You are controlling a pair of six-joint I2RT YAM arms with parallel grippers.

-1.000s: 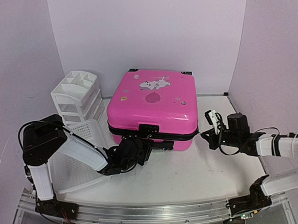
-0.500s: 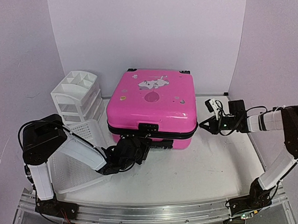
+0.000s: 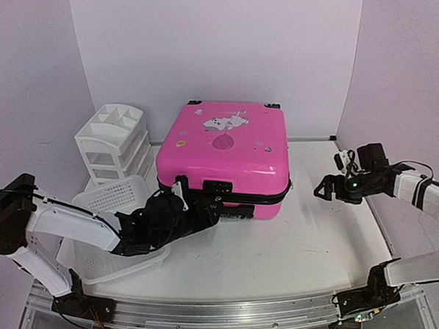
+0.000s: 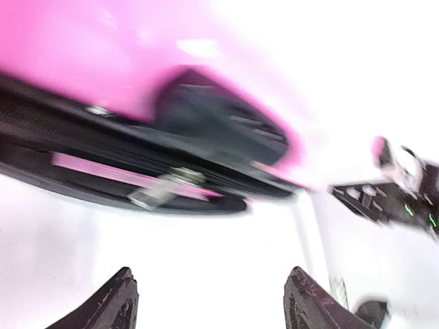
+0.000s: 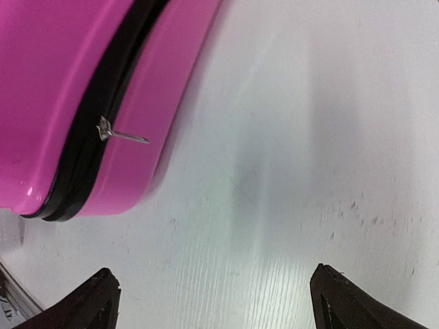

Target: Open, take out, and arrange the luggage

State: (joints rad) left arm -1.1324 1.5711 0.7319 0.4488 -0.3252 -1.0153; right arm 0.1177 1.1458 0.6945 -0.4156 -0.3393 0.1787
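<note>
The luggage, a bright-pink hard-shell suitcase with cartoon stickers, lies flat in the middle of the table with its lid down. A black zipper band runs round its side. My left gripper is low at the suitcase's front edge, open, with nothing between its fingers. The blurred left wrist view shows the pink shell, a black lock block and a metal zipper pull just ahead of the left gripper. My right gripper hangs open to the right of the suitcase, apart from it. In its view another zipper pull sticks out from the luggage, well ahead of the right gripper.
A white mesh basket lies at the front left under my left forearm. A white drawer organizer stands behind it, left of the suitcase. Pale walls close in the back and both sides.
Both grippers have opened. My right gripper has drawn back to the right, away from the suitcase's corner. My left arm has swung out leftward, its gripper staying by the front edge.
</note>
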